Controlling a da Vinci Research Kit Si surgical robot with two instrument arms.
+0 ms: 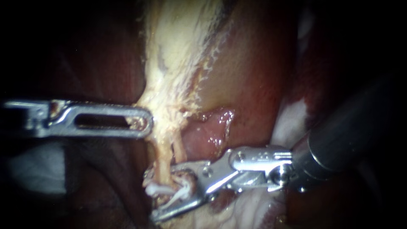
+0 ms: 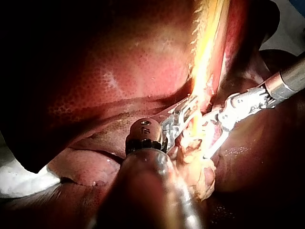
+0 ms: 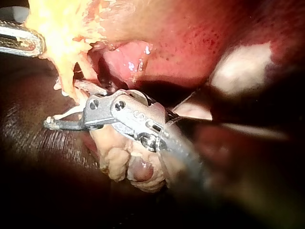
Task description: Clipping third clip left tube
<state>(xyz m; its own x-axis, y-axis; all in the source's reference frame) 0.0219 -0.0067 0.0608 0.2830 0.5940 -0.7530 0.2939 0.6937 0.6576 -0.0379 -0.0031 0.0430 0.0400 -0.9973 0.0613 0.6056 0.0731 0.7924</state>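
Nearest the endoscope is the dark shaft of the right instrument (image 1: 165, 194), coming in from the right; its jaws stand apart with the tube (image 1: 162, 167) between them, low in the scene. A white clip (image 1: 176, 196) shows at the tube between those jaws, though whether it sits in them or on the tube cannot be told. Further left, the left instrument (image 1: 144, 123) reaches in level, its jaws clamped on the edge of the pale fibrous tissue (image 1: 178, 63) that narrows down into the tube. From the left wrist, the left instrument (image 2: 178, 123) meets that pale tissue (image 2: 207, 71) just ahead of its jaws, with the red liver (image 2: 119, 81) lying over and beside it; the right instrument (image 2: 206, 136) faces it from the far side, jaws parted. From the right wrist, the right instrument (image 3: 64, 107) holds its jaws spread around the tube (image 3: 66, 88), a pale lump of tissue (image 3: 124, 164) under it, and the left instrument (image 3: 19, 40) lies beyond, touching the pale tissue.
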